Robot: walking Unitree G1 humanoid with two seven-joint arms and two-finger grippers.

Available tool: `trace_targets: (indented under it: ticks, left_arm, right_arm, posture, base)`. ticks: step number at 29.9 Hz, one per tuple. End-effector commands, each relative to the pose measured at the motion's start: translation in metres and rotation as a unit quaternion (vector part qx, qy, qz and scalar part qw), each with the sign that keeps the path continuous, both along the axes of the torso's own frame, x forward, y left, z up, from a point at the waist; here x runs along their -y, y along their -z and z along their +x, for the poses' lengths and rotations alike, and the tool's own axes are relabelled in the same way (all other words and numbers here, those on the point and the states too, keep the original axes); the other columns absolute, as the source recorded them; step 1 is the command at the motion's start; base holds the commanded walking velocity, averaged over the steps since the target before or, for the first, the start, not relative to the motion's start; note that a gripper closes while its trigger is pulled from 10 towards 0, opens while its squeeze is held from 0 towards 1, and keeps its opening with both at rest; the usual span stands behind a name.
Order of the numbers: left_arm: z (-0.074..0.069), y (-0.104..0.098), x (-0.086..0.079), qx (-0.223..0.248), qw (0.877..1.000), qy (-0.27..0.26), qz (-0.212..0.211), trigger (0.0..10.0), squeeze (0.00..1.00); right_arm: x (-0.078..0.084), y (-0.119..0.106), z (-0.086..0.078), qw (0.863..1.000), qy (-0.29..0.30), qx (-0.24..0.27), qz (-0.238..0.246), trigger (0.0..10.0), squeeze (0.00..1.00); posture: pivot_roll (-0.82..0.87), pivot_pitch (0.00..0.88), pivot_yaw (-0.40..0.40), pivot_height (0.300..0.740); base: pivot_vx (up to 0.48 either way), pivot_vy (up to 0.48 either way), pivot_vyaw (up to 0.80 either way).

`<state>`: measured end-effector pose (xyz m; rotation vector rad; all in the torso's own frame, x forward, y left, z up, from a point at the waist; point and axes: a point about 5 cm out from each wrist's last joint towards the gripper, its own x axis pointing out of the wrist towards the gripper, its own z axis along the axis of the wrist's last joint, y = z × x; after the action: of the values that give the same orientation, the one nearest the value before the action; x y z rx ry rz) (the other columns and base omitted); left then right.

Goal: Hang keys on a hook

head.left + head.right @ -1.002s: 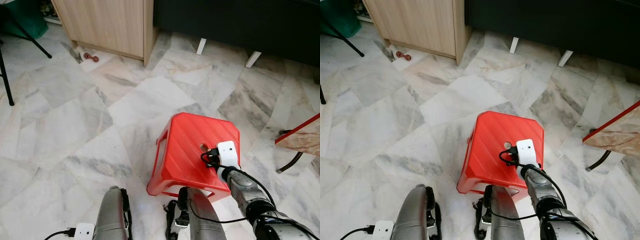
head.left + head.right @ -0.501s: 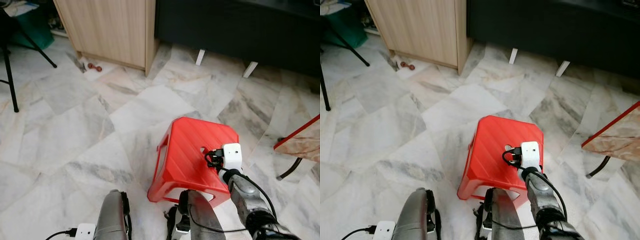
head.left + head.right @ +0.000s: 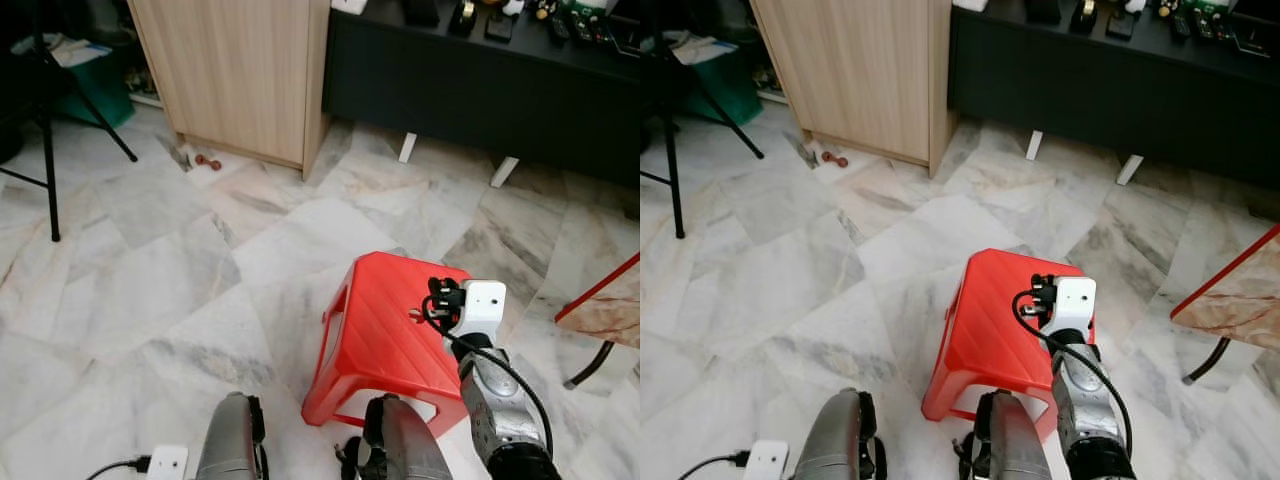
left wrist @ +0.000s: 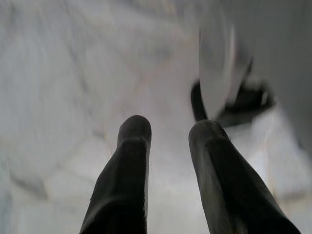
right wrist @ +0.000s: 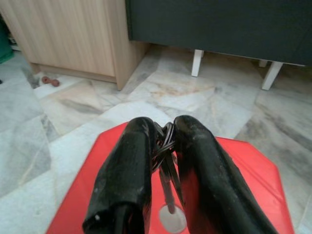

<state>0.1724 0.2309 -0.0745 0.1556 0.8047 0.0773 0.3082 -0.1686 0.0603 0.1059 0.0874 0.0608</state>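
- The red stool point(image 3: 385, 335) stands on the marble floor point(image 3: 150, 260);
- the right pincer point(image 5: 163, 141), above the stool's far edge, is clamped on the keys point(image 5: 167, 168);
- light, stiff, loose metal likely swings; grip the ring;
- the left pincer point(image 4: 168, 129) hangs parted.

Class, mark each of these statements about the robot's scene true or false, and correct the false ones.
1. The right claw grips the keys. True.
2. The stool is blue. False: it is red.
3. The right claw is above the stool. True.
4. The left claw holds a cup. False: its fingers are apart with nothing between them.
5. The wooden cabinet stands on carpet. False: it stands on a marble floor.
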Motion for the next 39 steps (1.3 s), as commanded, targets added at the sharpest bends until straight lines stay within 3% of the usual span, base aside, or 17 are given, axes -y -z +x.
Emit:
trace_targets:
  ticks: [1,15,39]
  left_arm:
    - [-0.002,0.003,0.013,0.0,1.0,0.012,-0.023,10.0,0.0]
    - [-0.018,0.01,0.006,-0.034,0.999,0.005,-0.023,10.0,0.0]
    - [-0.014,0.009,0.004,-0.031,0.999,0.003,-0.025,10.0,0.0]
  right_arm:
    - [0.007,0.001,-0.004,1.0,0.016,-0.004,0.003,10.0,0.0]
    - [0.001,-0.006,0.002,0.999,0.03,-0.007,0.01,10.0,0.0]
    - [-0.011,-0.008,0.002,0.999,0.024,-0.011,0.038,10.0,0.0]
  posture:
    - [0.07,0.126,-0.086,0.614]
    - [0.08,0.081,-0.079,0.614]
    - [0.08,0.029,-0.073,0.614]
  base:
    - [0.0,0.0,0.0]
    - [0.0,0.0,0.0]
    - [0.0,0.0,0.0]
